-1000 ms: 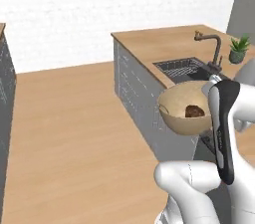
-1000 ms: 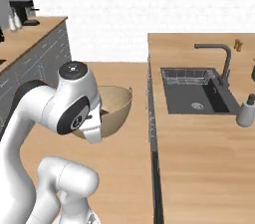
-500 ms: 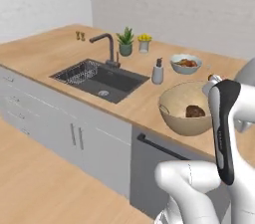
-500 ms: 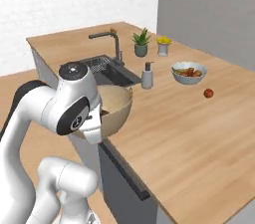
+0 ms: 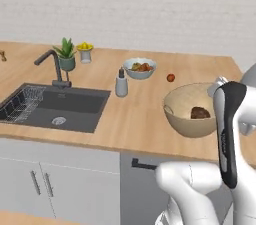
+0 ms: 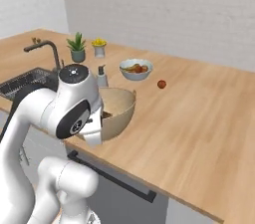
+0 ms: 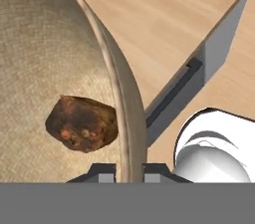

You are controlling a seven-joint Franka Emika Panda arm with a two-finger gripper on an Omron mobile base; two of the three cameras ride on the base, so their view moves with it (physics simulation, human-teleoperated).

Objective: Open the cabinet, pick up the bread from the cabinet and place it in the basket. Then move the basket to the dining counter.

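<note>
The tool [image 7: 128,170] was clamped on the rim of the tan woven basket [image 7: 45,49], one finger inside the wall and one outside. The brown bread [image 7: 82,122] lay in the basket's bottom. The basket [image 5: 192,111] was at the near edge of the light-wood tabletop [image 5: 135,114]. Farther back stood a soap bottle [image 5: 121,84], a dark sink [image 5: 52,106], a small red fruit [image 5: 171,77] and a white fruit bowl [image 5: 139,68].

A white fruit bowl [image 5: 139,67] sits at the soap dispenser's [image 5: 121,83] one o'clock; a red apple [image 5: 171,77] lies just right. Black faucet [image 5: 52,64] stands behind the sink [image 5: 50,107], potted plant [image 5: 66,54] beside it.
</note>
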